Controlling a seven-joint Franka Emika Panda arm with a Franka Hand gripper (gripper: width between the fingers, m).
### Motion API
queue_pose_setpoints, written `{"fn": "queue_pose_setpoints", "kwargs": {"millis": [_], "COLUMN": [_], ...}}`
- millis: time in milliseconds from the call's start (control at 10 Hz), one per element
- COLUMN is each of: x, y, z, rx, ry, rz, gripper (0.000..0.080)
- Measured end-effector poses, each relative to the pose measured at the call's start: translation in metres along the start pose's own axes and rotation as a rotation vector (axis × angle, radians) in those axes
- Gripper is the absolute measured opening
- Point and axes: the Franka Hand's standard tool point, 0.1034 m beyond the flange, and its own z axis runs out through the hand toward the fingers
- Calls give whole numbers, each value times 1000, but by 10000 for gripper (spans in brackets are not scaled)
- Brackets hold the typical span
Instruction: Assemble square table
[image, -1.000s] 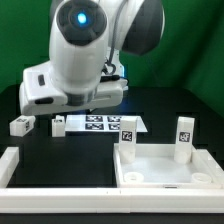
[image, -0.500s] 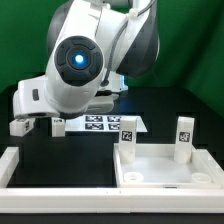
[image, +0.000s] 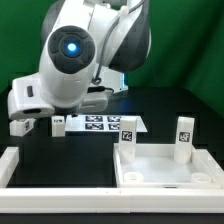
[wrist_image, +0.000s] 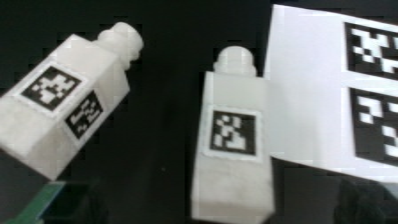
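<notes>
Tabletop slab: the white square tabletop slab (image: 166, 172) is seen lying flat on the black table (image: 80, 160), at the exterior view's near right. Its raised rim faces up, and round sockets can be made out at its two near corners.
Standing legs: the left upright leg (image: 128, 134) is set at the slab's far corner on the exterior view's left, and the right upright leg (image: 184, 135) at the far corner on the exterior view's right. Both carry black-and-white tags.
Loose legs: the left loose leg (image: 20, 126) (wrist_image: 71, 95) and the right loose leg (image: 58, 124) (wrist_image: 235, 125) are laid on their sides on the table at the far left, near each other but apart. In the wrist view each is shown with tags facing up and a rounded peg at one end.
Gripper: the gripper (image: 32, 106) is held above the loose legs, nearest the right one. Its fingers are spread to their widest and nothing is gripped between them; the fingertips cannot be made out in the exterior view.
Marker board: the marker board (image: 105, 123) (wrist_image: 338, 70) is laid flat just beside the right loose leg, on the side towards the slab.
White rail: the white rail (image: 60, 192) is stretched along the near edge, with one upturned end at the exterior view's left.
Arm: the arm (image: 75, 50) fills the upper left of the exterior view, in front of a green backdrop (image: 190, 50).
</notes>
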Motion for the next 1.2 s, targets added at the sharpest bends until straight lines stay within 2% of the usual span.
{"fn": "queue_pose_setpoints", "kwargs": {"millis": [200,400,800,900,1000,1100,1200], "x": [1,5,8,8,8,8,8], "y": [-1,-8,-12,-12,-11,-12,-11], "z": [18,35,41,41,41,41,41], "rx": [3,2,-1,-1,-1,-1,-1], "ry": [-20,-50,-63,-63,-63,-63,-63], "rz": [18,60,52,52,52,52,52], "gripper": [649,649,649,526,526,387,286]}}
